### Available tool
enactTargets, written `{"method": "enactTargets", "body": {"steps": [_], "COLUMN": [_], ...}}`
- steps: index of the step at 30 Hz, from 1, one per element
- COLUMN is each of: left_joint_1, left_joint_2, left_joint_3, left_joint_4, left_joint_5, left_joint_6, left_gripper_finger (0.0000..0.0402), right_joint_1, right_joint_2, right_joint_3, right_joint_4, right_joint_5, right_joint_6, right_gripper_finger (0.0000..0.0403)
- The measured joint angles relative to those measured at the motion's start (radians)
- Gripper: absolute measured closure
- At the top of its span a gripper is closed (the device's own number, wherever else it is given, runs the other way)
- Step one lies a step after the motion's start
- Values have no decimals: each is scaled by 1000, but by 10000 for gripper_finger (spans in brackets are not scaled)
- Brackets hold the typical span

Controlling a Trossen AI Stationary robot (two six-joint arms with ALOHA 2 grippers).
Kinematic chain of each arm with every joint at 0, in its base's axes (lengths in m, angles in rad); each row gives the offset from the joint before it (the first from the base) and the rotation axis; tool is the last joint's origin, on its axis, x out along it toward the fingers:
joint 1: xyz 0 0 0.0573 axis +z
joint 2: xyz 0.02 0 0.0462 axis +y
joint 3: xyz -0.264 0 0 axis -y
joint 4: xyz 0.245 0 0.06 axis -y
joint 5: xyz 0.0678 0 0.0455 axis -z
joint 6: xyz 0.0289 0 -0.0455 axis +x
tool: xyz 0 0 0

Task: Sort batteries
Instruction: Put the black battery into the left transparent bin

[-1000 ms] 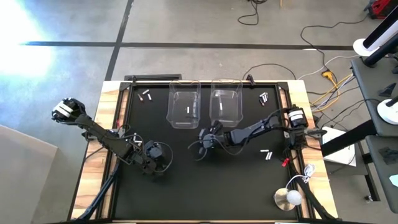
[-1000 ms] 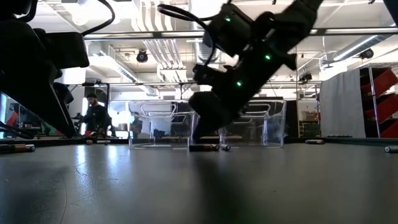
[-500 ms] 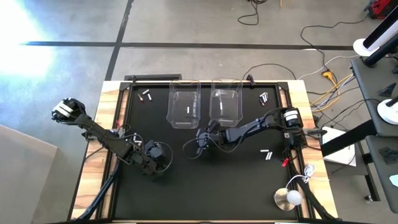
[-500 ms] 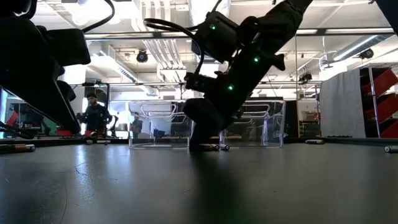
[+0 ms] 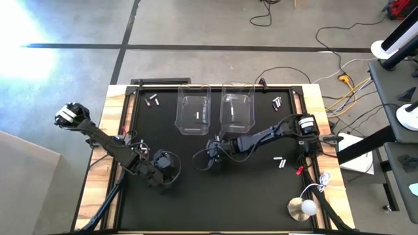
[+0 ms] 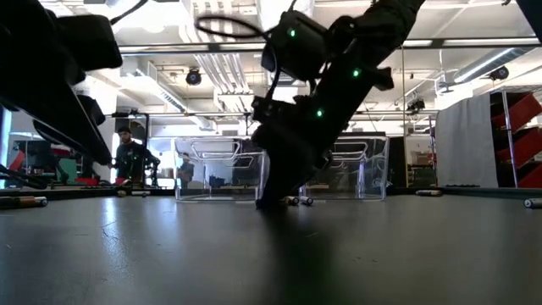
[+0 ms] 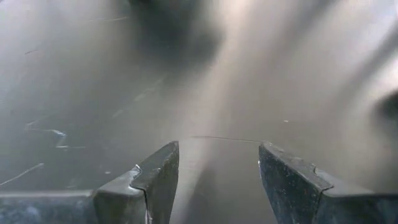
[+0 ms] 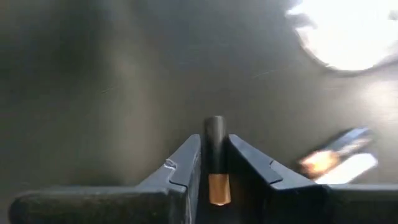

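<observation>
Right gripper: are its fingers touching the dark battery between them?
Touching. The right wrist view shows the right gripper with both fingers pressed against the dark, copper-banded battery.

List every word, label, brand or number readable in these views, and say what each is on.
None can be read.
The dark battery between the right gripper's jaws shows a copper band, no print.
The battery lying beside it is blurred.
The clear bins carry no label.
</observation>
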Motion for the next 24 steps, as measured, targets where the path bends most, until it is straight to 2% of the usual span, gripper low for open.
{"method": "enactTargets", "body": {"steps": [6,12,16,20,24], "left_joint_1": [-36,-41,-42,-40,-36], "left_joint_2": [0,38,146,313,459], "left_joint_3": [6,13,81,192,287], "left_joint_4": [55,152,204,206,204], "left_joint_5": [-5,-35,-35,-45,-66], "left_joint_6": [-1,16,120,237,305], "left_gripper_finger": [203,193,168,150,149], "right_joint_1": [50,116,171,256,350], "right_joint_2": [-4,-25,-73,-132,-197], "right_joint_3": [96,189,225,253,265], "right_joint_4": [-89,-119,-189,-294,-359], "right_joint_5": [0,8,33,149,276], "right_joint_6": [-4,-36,-14,36,128], "right_gripper_finger": [340,316,299,288,284]}}
